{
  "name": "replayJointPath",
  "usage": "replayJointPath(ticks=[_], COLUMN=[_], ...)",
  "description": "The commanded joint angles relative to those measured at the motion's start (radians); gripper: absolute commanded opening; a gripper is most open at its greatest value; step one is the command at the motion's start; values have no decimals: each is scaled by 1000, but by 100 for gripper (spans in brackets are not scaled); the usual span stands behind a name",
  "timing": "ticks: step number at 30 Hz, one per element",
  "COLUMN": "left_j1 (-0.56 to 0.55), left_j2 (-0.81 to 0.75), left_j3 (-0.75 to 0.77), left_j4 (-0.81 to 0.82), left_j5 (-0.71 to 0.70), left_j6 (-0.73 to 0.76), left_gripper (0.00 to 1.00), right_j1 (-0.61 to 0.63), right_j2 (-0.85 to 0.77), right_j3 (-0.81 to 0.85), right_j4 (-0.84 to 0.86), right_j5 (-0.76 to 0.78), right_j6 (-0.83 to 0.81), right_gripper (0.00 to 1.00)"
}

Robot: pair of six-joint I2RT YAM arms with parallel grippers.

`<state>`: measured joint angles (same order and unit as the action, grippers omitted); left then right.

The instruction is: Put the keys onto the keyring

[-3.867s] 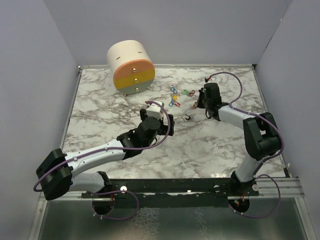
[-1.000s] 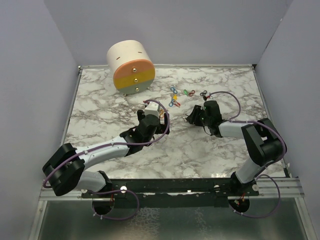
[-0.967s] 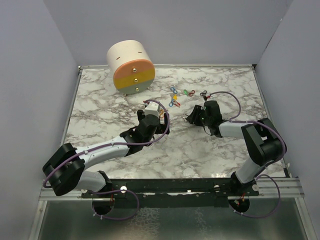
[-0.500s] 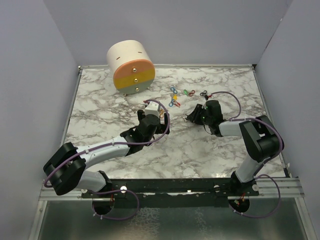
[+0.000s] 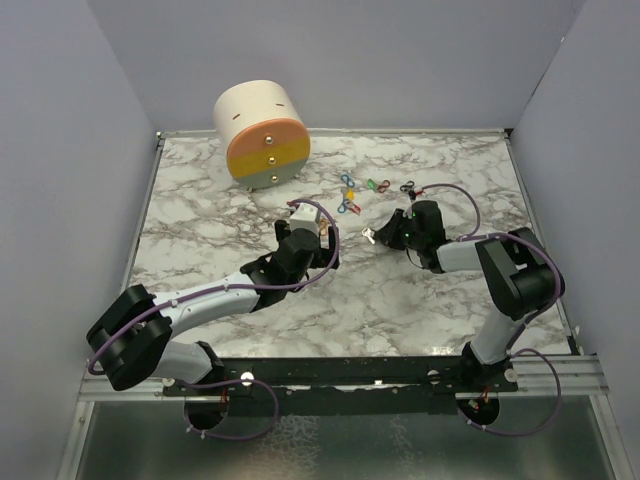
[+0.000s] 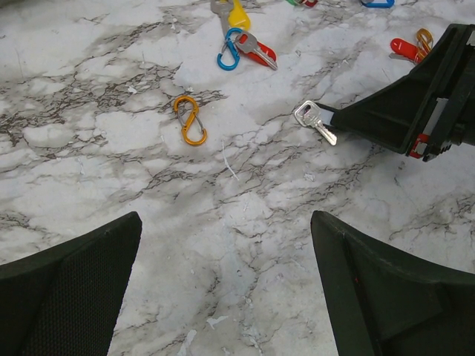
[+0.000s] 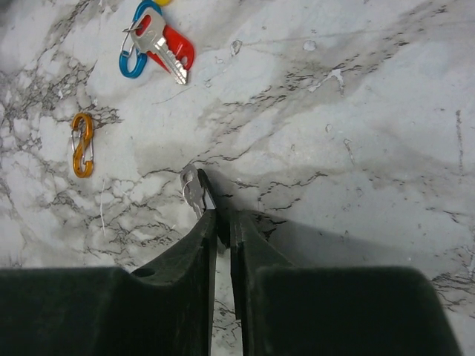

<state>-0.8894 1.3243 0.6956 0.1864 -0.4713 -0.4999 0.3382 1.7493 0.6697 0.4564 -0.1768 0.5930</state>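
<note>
My right gripper (image 7: 221, 215) is shut on a small silver key (image 7: 191, 187), which sticks out past its fingertips just above the marble. From the left wrist that same key (image 6: 313, 120) shows at the tip of the right gripper (image 6: 343, 119). An orange figure-8 clip (image 6: 191, 121) lies to its left. A red-headed key (image 7: 174, 48) hangs on a blue clip (image 7: 133, 59). More coloured keys (image 5: 350, 195) lie behind. My left gripper (image 6: 226, 289) hovers open over bare marble, nothing between its fingers. Which of the clips is the keyring I cannot tell.
A cream cylinder with an orange and yellow face (image 5: 262, 133) stands at the back left of the marble table (image 5: 200, 220). Another red key with an orange clip (image 6: 412, 46) lies beside the right gripper. Grey walls close in both sides.
My right gripper's fingers have closed onto the silver key, which now shows at their tip. The left arm has moved lower and a little across, still open.
</note>
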Motion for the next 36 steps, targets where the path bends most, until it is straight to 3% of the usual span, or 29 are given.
replayJointPath(ticks=[1, 7, 20, 36], left_j1=[6, 6, 6, 6], left_j2=[-2, 0, -2, 3], left_j3=[-10, -8, -1, 0], left_j4=[23, 25, 27, 22], left_j5=[17, 19, 40, 30], left_j6=[-8, -7, -18, -15], left_gripper=[99, 99, 97, 96], right_j1=[-3, -2, 30, 42], right_j2=[16, -67, -538, -641], right_j3=[-12, -51, -143, -106], right_j4=[8, 32, -104, -203], right_j5=[-26, -13, 84, 62], right_j6=[2, -35, -268, -280], right_gripper=[6, 1, 1, 1])
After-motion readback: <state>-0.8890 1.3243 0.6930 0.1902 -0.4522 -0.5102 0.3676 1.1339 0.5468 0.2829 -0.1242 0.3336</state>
